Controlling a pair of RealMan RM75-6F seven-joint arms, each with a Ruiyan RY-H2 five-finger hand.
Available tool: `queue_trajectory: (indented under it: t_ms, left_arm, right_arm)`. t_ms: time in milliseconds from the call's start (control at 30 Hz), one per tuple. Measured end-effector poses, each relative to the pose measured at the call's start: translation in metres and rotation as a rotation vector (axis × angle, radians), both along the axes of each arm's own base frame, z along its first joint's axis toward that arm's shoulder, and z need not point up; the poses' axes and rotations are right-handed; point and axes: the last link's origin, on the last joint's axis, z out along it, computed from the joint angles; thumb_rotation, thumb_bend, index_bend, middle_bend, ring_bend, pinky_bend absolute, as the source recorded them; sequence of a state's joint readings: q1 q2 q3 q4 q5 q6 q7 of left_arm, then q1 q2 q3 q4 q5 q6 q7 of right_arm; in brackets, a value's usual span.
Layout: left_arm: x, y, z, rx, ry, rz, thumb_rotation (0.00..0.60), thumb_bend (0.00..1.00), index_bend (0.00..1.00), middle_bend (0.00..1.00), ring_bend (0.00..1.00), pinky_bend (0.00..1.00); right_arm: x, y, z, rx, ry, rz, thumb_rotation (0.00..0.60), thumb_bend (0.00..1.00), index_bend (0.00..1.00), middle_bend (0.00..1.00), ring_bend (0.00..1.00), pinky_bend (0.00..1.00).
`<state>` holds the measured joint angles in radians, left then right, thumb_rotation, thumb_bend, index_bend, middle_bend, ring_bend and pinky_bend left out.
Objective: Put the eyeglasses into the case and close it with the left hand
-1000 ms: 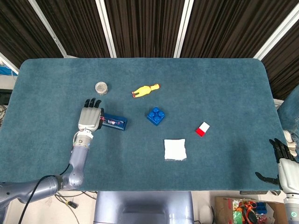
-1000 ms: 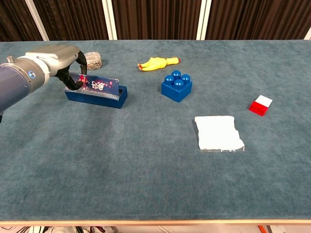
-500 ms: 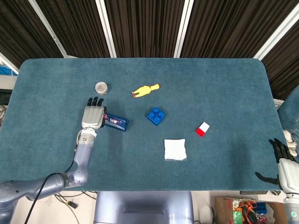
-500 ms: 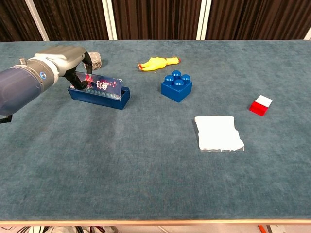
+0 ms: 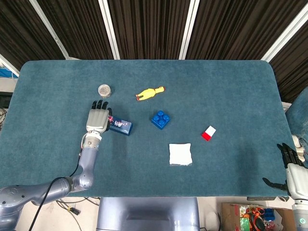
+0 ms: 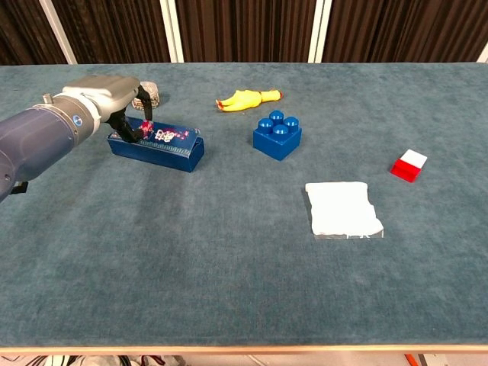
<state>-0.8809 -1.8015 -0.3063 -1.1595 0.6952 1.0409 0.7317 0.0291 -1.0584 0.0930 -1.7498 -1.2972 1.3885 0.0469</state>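
The blue eyeglass case (image 5: 121, 126) (image 6: 158, 147) lies on the table's left half, long side running left to right. Its blue lid (image 6: 164, 135), marked with red and white, is lowered almost flat onto the tray. My left hand (image 5: 97, 119) (image 6: 103, 97) sits over the case's left end, and its dark fingers (image 6: 126, 130) curl down and grip that end of the lid. I cannot make out the eyeglasses apart from the case. My right hand (image 5: 290, 166) hangs off the table at the lower right of the head view, fingers apart and holding nothing.
A small silver tin (image 5: 104, 90) (image 6: 148, 93) stands just behind the left hand. Further right are a yellow rubber chicken (image 5: 149, 93) (image 6: 248, 98), a blue block (image 5: 160, 119) (image 6: 277, 135), a folded white cloth (image 5: 180, 154) (image 6: 343, 208) and a red-and-white block (image 5: 208, 133) (image 6: 409, 165).
The lid has swung down from nearly upright to almost flat on the case. My left hand moved slightly right with it. The right hand stayed still.
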Motion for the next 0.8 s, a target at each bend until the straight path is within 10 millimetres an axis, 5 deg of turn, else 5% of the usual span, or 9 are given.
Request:
queue_trajectory:
  t_ms: [100,467,800]
  left_arm:
    - [0.001,0.000,0.000,0.001,-0.003,0.005,0.600,0.41,0.00,0.09,0.01,0.04]
    - [0.001,-0.003,0.010,0.032,0.034,-0.057,0.600,0.40,0.00,0.07,0.00,0.01]
    - [-0.007,-0.039,0.051,0.039,0.005,-0.099,0.600,0.35,0.03,0.05,0.00,0.01]
  right_arm:
    - [0.000,0.000,0.000,0.002,-0.003,0.000,0.600,0.05,0.00,0.00,0.02,0.19]
    - [0.000,0.000,0.001,-0.002,-0.003,-0.001,0.600,0.05,0.00,0.00,0.02,0.19]
    - [0.001,-0.001,0.001,-0.013,0.027,0.024,0.600,0.05,0.00,0.00,0.02,0.19]
